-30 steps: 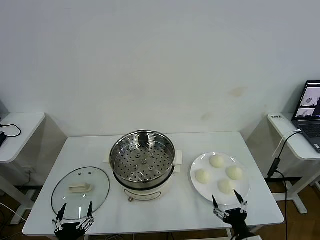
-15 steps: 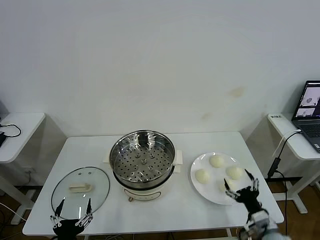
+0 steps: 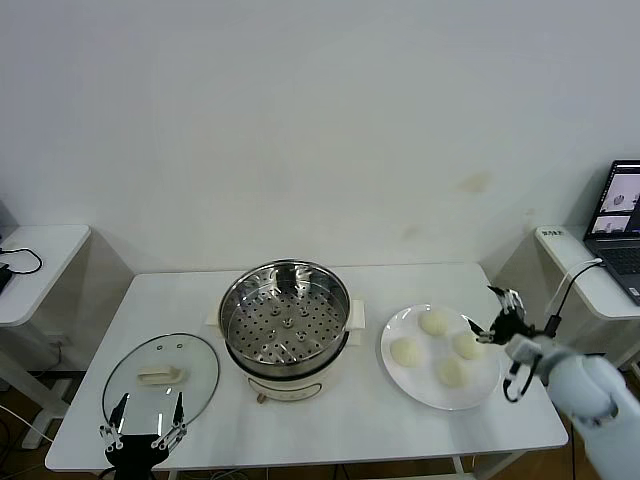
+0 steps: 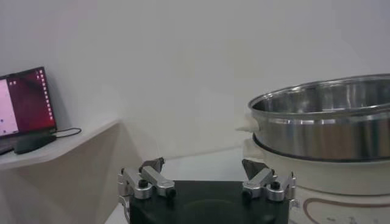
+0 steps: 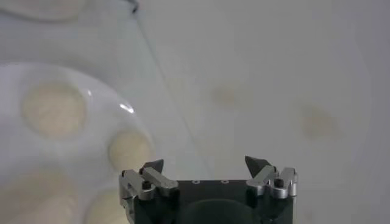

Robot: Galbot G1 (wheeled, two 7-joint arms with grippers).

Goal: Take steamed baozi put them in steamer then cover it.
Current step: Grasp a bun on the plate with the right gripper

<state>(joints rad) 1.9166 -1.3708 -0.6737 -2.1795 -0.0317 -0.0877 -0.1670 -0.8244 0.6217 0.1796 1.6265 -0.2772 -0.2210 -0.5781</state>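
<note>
my left gripper [image 3: 146, 425] waits, fingers apart, just in front of the cover [image 3: 161, 374], left of the steamer [image 3: 285, 322]. my right gripper [image 3: 500, 318], fingers apart and empty, hangs right of the steamer beside the plate [image 3: 420, 385] of steamed baozi [image 3: 405, 351]. my left wrist view shows the steamer's side [image 4: 320, 131].

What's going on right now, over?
Right gripper open, beside the plate, empty. Left gripper open, parked near the cover. Four baozi on plate; steamer empty, uncovered. Nothing in the way.
</note>
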